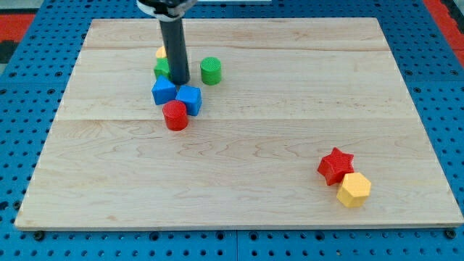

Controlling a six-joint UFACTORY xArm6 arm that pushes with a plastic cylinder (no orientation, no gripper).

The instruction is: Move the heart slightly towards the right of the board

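My dark rod comes down from the view's top, and my tip [180,83] rests in a cluster of blocks at the upper left of the wooden board [290,101]. A yellow block [160,52], mostly hidden behind the rod, sits just above and left of the tip; its shape is hard to make out. A green block [162,69] lies against the rod's left side. A green cylinder [211,70] stands to the tip's right. A blue cube [164,91] and a second blue block [190,98] lie just below the tip, with a red cylinder [175,115] below them.
A red star [336,165] and a yellow hexagon [354,190] touch each other near the board's lower right. A blue pegboard [29,87] surrounds the board.
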